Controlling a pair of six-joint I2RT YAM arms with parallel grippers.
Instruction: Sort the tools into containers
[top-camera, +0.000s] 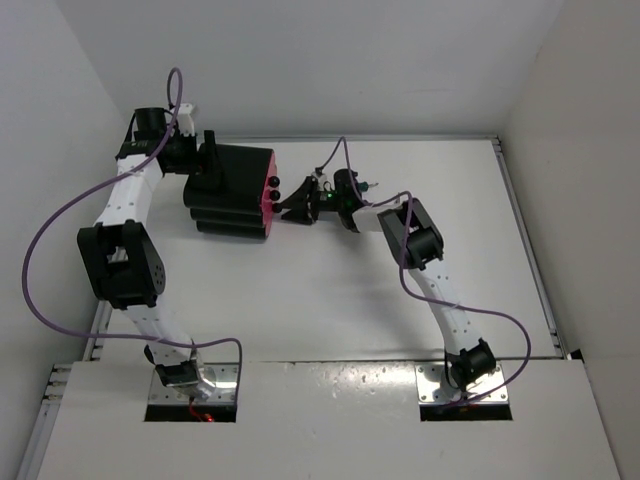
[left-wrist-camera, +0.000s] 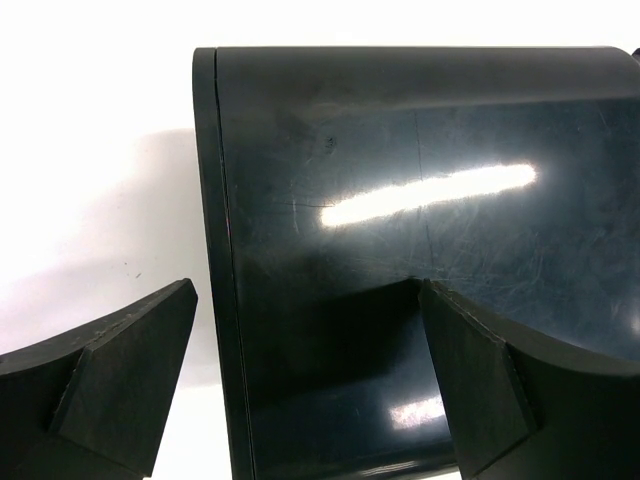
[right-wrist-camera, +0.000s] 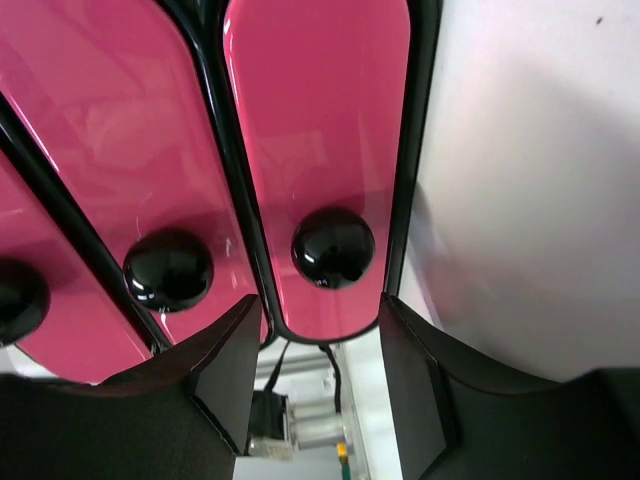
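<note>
1. The top camera showed the whole black cabinet (top-camera: 232, 185). It sat on the white table (top-camera: 330, 300), toward the far left, and its pink front faced the right arm.
2. Only the right wrist camera showed the three pink drawers (right-wrist-camera: 320, 110) up close. Each one had a round, shiny black knob (right-wrist-camera: 333, 248).
3. Only the left wrist camera showed a smooth, shiny black side of the cabinet, with light glinting on it.
4. All three drawers looked shut, so what was inside them could not be seen.
5. The drawer fronts were long with round ends and bright pink. A thin black frame ran around each one.
6. The right pincer (right-wrist-camera: 320, 310) was spread. It had one finger on each side of the knob furthest right in its view, and it was not touching that knob.
7. The left pincer (left-wrist-camera: 308, 300) was spread too. One finger was over the cabinet and the other was just off its edge.
</note>
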